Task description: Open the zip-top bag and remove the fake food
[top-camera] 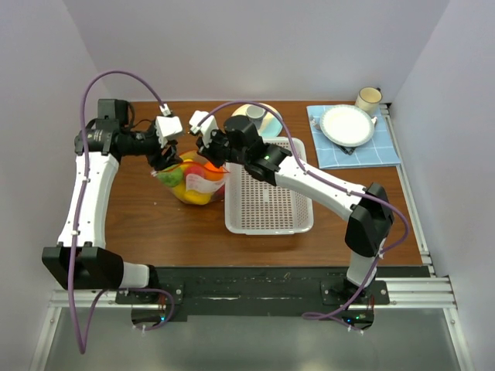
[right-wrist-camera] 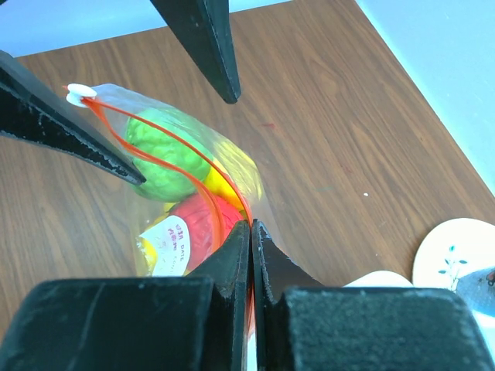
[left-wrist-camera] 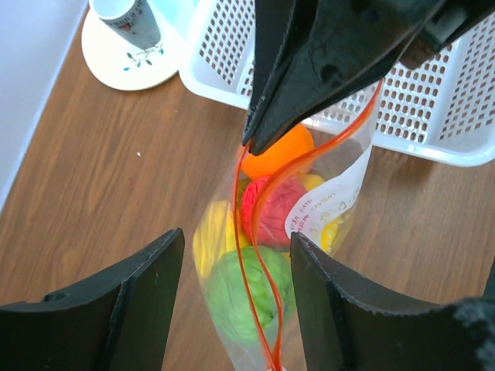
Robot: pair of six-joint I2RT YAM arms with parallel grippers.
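Closest to the lens, the right hand (right-wrist-camera: 251,232) was seen with its two fingers (right-wrist-camera: 228,270) pressed together on one lip of the zip-top bag (right-wrist-camera: 166,251), right at the orange-red zip strip (left-wrist-camera: 261,317). So the opening step was judged to be the one in hand, with nothing taken out yet. The left hand (left-wrist-camera: 236,243) was found spread wide, a finger on either side of the far end of the strip near a small white tab (right-wrist-camera: 77,94), but nothing was gripped by it. The strip's two orange lines were seen running together at that end and bowing apart toward the right hand, so the seal looked partly parted, though tbh that was hard to call through the crinkles. Next, the left hand would probably need to be closed on the opposite lip so the mouth could be pulled wide without the thin plastic slipping. The bag was sat on the worktop (top-camera: 155,224) just left of the white basket (top-camera: 267,197), propped up between both hands. It looked clear and crinkly with a white printed label, and the fake food (left-wrist-camera: 247,297) was packed inside: glossy green, red, yellow and orange pieces bunched tight.
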